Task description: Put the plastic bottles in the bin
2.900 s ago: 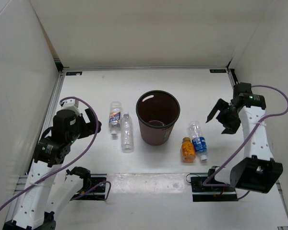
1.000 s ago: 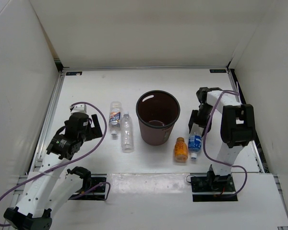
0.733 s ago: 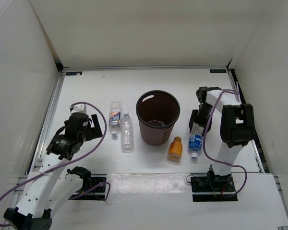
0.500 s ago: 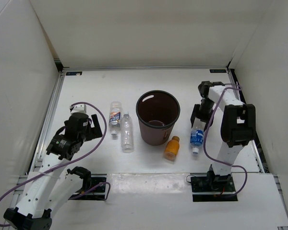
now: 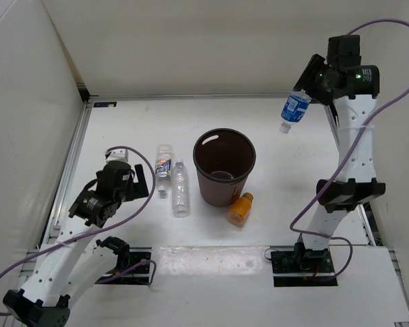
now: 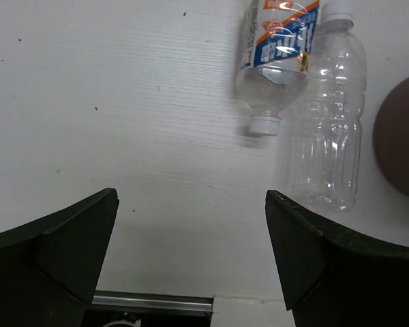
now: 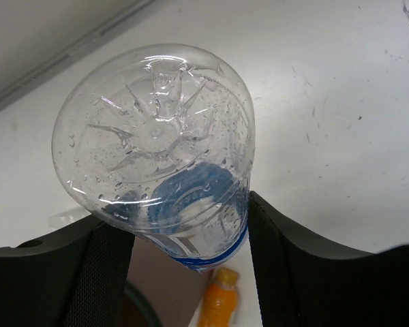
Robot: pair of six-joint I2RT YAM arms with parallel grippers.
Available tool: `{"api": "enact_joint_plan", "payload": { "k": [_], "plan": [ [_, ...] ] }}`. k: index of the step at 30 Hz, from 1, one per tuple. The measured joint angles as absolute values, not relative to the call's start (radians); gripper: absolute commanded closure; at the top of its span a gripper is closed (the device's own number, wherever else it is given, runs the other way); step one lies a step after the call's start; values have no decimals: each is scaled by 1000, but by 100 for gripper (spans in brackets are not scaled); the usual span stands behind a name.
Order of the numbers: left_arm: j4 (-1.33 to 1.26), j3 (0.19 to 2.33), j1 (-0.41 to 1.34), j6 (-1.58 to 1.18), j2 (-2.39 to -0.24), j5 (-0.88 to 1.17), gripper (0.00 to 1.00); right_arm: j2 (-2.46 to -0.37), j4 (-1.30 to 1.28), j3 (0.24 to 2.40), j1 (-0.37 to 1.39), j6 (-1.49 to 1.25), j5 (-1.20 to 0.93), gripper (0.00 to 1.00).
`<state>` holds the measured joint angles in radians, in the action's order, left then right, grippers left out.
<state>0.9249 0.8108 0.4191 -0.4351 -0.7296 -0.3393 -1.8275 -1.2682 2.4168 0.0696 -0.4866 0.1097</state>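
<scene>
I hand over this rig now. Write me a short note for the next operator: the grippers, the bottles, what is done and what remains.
Left gripper: open, empty, low over the table near two bottles.
Right gripper: shut on the blue-labelled bottle, held in the air beyond and to the right of the bin, cap pointing down.
On the table: the orange-white label bottle and the clear unlabelled bottle lie side by side left of the bin; the orange bottle lies by its near right side.
Done: no bottle shows inside the bin.
Left: all four bottles, the held one first.

Right fingers pinched, arm high; left fingers wide apart.
</scene>
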Motion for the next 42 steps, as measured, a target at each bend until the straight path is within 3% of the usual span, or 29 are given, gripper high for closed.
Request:
{"api": "enact_joint_plan", "payload": {
  "k": [7,13,17,22,27,33,34,42],
  "plan": [
    [908,797,519,-438,-759,-364,0,-1665,-1283,2357,183,-540,76,100],
    [896,780,568,-438,-776,-371,0,-1512,-1168,2283,316,-560,49,94],
    [892,778,580,-439,-777,-374,0,-1524,-1120,2292,434,-559,62,98],
    [889,778,583,-443,-775,-379,0,-1596,-1081,2196,568,-574,67,95],
    [889,778,583,-445,-775,-384,0,-1707,-1083,2128,581,-605,30,89],
    [889,778,585,-445,-775,-395,0,-1714,-1040,2127,599,-582,-8,70],
    [889,778,585,-445,-775,-398,0,-1703,-1017,2120,605,-568,-23,10],
    [886,778,585,-445,-775,-405,0,-1573,-838,1998,586,-467,-159,10]
  ]
}}
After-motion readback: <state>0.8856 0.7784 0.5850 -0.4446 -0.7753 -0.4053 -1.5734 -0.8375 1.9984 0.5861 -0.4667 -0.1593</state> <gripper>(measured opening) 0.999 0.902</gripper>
